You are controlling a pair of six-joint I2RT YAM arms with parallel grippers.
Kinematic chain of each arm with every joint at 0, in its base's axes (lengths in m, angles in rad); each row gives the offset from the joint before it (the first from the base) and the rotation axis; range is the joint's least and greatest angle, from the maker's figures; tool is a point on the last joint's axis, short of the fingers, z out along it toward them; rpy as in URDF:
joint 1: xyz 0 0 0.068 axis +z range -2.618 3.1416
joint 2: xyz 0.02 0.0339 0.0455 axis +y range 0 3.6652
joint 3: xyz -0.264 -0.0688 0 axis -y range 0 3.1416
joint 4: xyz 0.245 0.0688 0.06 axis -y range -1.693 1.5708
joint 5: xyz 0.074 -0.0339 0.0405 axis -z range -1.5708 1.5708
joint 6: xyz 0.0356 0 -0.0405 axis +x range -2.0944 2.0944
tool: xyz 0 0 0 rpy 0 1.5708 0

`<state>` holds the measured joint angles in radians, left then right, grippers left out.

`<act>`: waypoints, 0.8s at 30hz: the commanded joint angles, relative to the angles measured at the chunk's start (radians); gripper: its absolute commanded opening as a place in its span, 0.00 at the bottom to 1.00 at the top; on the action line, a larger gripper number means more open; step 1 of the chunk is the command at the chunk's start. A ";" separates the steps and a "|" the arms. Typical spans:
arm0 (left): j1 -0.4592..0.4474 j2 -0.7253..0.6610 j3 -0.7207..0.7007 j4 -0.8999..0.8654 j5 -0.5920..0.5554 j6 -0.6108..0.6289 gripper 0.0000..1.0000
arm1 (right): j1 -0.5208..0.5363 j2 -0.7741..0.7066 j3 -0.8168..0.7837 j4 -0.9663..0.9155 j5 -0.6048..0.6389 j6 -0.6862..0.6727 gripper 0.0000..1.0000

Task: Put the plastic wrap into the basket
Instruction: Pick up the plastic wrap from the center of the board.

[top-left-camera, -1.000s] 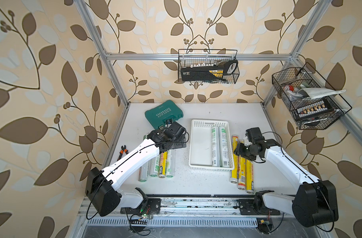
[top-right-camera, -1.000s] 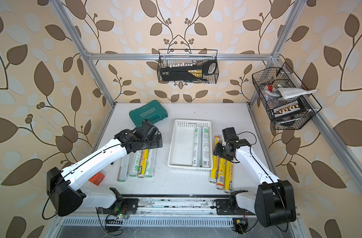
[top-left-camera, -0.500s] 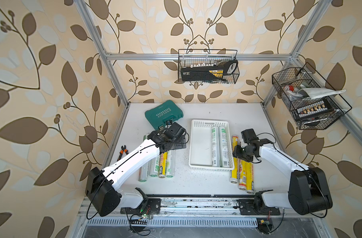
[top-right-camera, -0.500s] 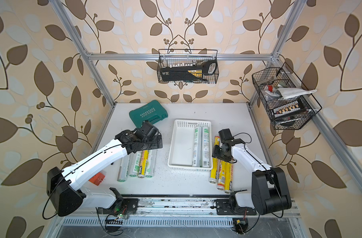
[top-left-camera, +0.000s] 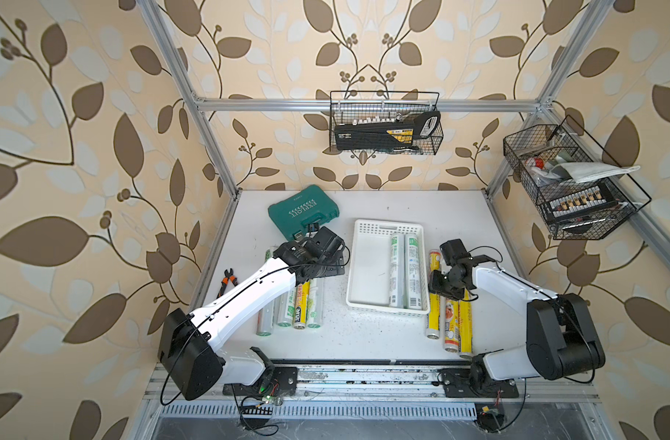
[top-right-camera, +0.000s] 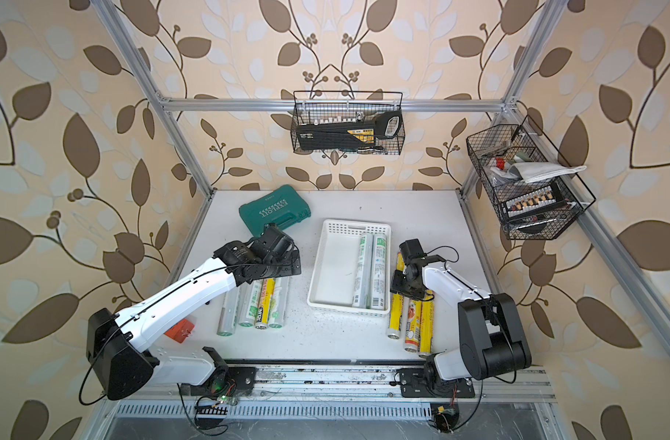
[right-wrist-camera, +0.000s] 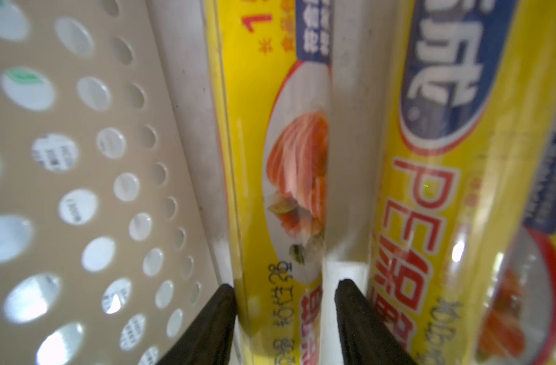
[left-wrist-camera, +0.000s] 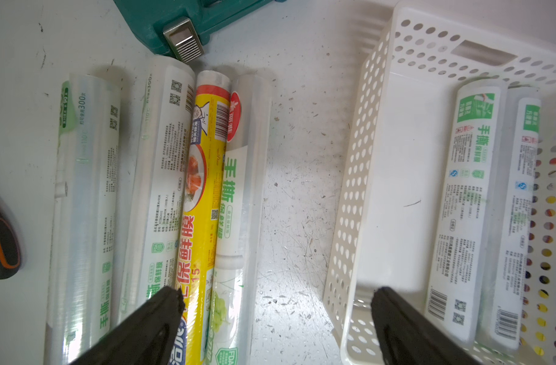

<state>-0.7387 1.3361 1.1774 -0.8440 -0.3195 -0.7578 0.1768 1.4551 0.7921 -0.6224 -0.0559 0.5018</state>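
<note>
Yellow plastic wrap roll (right-wrist-camera: 270, 158) lies just right of the basket (top-left-camera: 386, 228), not yet pinched, between the right gripper (right-wrist-camera: 284, 286) fingers, that arm folded low. Left gripper (left-wrist-camera: 276, 294) hangs spread wide left of the basket (its arm covers the far ends of four loose rolls (top-left-camera: 301, 308)). Two silvery-white rolls (top-left-camera: 413, 270) lie inside the basket.

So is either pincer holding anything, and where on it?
Right pincer straddles the yellow roll beside the basket, about mid-length, not gripping it yet. Left pincer open, empty.
</note>
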 commanded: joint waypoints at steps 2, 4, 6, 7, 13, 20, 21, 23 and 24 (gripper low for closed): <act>0.009 -0.006 0.000 0.007 -0.001 -0.009 0.99 | 0.007 0.028 -0.002 0.010 0.008 -0.010 0.56; 0.009 -0.004 0.000 0.008 0.001 -0.009 0.99 | 0.008 0.038 0.001 0.013 0.008 -0.012 0.56; 0.009 -0.002 -0.001 0.008 0.000 -0.011 0.99 | 0.007 0.047 0.003 0.013 0.004 -0.014 0.56; 0.009 -0.002 -0.001 0.009 0.000 -0.011 0.99 | 0.008 0.051 0.004 0.015 0.004 -0.016 0.56; 0.009 0.002 0.003 0.006 0.003 -0.011 0.99 | 0.006 0.054 0.017 0.005 0.010 -0.019 0.47; 0.009 0.000 0.013 -0.004 0.002 -0.014 0.99 | 0.006 -0.001 0.057 -0.072 0.041 -0.027 0.40; 0.009 -0.001 0.014 -0.005 0.002 -0.014 0.99 | 0.006 -0.014 0.065 -0.090 0.049 -0.029 0.40; 0.009 0.000 0.015 -0.007 0.002 -0.014 0.99 | 0.006 -0.044 0.083 -0.126 0.061 -0.032 0.39; 0.009 -0.002 0.018 -0.009 0.002 -0.014 0.99 | 0.006 -0.059 0.095 -0.147 0.067 -0.035 0.39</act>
<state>-0.7387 1.3369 1.1774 -0.8440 -0.3183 -0.7601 0.1776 1.4487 0.8341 -0.6994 -0.0250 0.4816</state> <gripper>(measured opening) 0.988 0.410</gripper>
